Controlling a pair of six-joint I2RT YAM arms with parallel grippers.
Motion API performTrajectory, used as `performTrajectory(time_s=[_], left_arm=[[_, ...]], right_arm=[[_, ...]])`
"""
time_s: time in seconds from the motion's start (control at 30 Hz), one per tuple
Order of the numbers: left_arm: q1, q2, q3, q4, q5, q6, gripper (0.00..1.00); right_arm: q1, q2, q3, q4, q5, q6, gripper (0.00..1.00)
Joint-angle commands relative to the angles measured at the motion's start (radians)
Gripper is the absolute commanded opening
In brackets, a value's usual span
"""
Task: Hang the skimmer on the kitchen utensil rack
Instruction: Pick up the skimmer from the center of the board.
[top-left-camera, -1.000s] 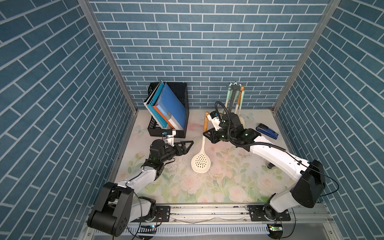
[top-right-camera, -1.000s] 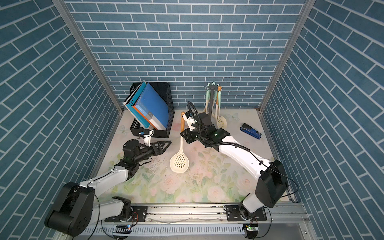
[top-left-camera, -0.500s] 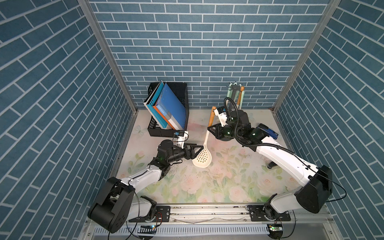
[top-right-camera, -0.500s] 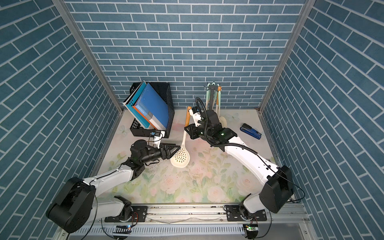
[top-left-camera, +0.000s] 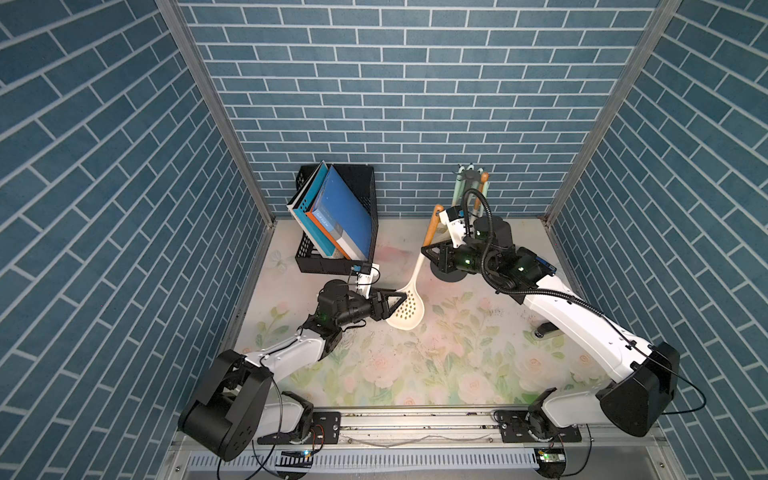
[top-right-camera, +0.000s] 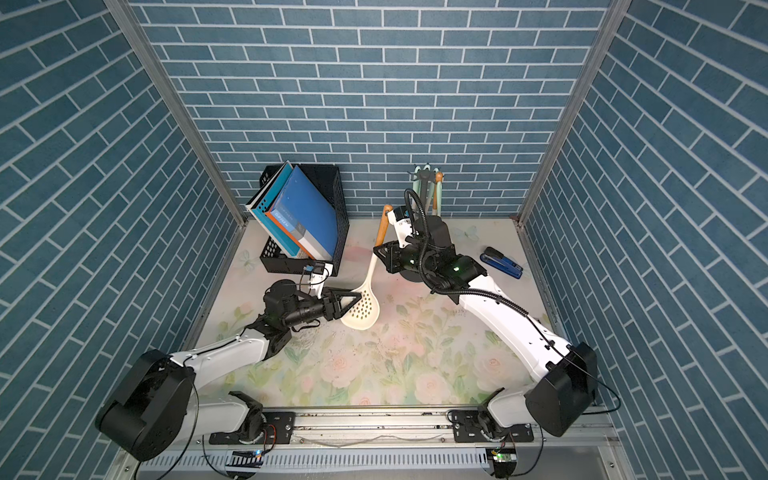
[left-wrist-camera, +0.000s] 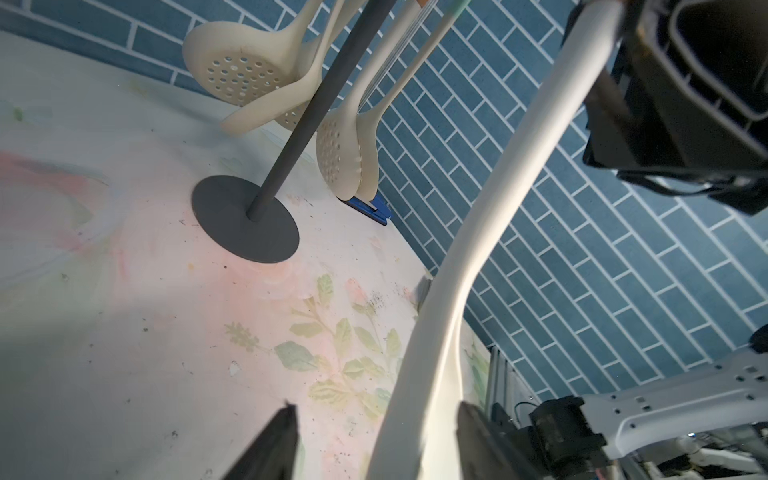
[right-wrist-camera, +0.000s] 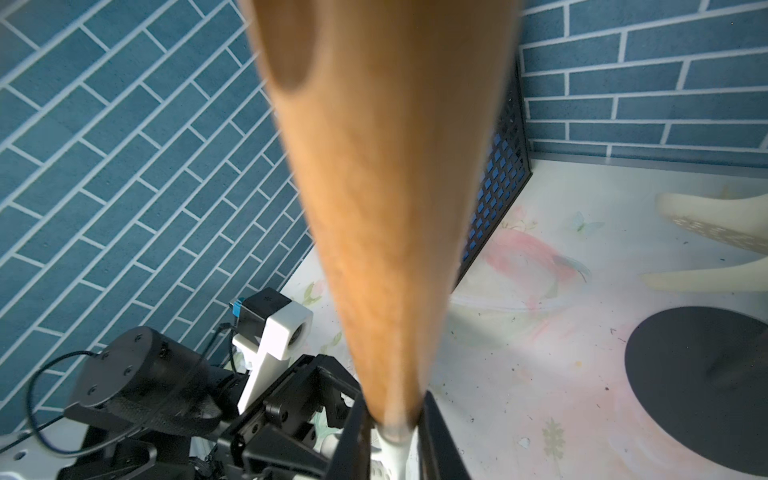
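below, floral mat (top-left-camera: 415, 370); around, blue brick walls (top-left-camera: 395, 104)

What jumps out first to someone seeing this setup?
A cream skimmer with a wooden handle slants over mid-table: the right gripper clamps its handle, the left gripper straddles its neck. Behind them, by the back wall, stands the kitchen utensil rack, hung with similar utensils.

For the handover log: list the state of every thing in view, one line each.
skimmer: tilted, wooden handle up, not yet on a hook.
right pincer: shut on the skimmer's handle.
left pincer: open, jaws either side of the skimmer's neck.
kitchen utensil rack: upright, other utensils hanging from it.
file box: upright, folders leaning inside.
stapler: closed, lying flat.
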Motion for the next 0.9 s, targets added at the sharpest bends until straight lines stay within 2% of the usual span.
performTrajectory(time_s=[0.0, 0.17, 0.27, 0.33, 0.4, 0.43, 0.5, 0.67, 0.87], left_arm=[[-0.008, 0.013, 0.003, 0.013, 0.014, 0.028, 0.31], [-0.012, 0.014, 0.006, 0.018, 0.000, 0.028, 0.07], [-0.012, 0.011, 0.001, 0.025, -0.008, 0.031, 0.01], [-0.015, 0.014, 0.000, 0.030, -0.013, 0.029, 0.00], [-0.016, 0.022, 0.000, 0.040, -0.011, 0.025, 0.00], [-0.016, 0.025, 0.000, 0.049, -0.008, 0.024, 0.00], [-0.017, 0.036, 0.007, 0.063, -0.006, 0.013, 0.00], [-0.021, 0.065, 0.032, 0.134, 0.048, -0.031, 0.00], [-0.055, 0.049, 0.070, 0.177, 0.113, -0.040, 0.00]], right_arm=[[-0.006, -0.033, -0.001, 0.071, -0.034, 0.057, 0.00], [-0.006, -0.039, 0.002, 0.059, -0.040, 0.059, 0.00], [-0.009, -0.048, 0.003, 0.047, -0.048, 0.059, 0.00], [-0.016, -0.057, 0.003, 0.026, -0.049, 0.057, 0.22], [-0.022, -0.076, -0.012, 0.016, -0.048, 0.055, 0.53], [-0.027, -0.089, -0.027, 0.018, -0.047, 0.057, 0.64], [-0.042, -0.124, -0.077, 0.045, -0.051, 0.064, 0.75], [-0.103, -0.203, -0.277, 0.286, -0.201, 0.140, 0.74], [-0.144, -0.160, -0.436, 0.629, -0.399, 0.271, 0.71]])
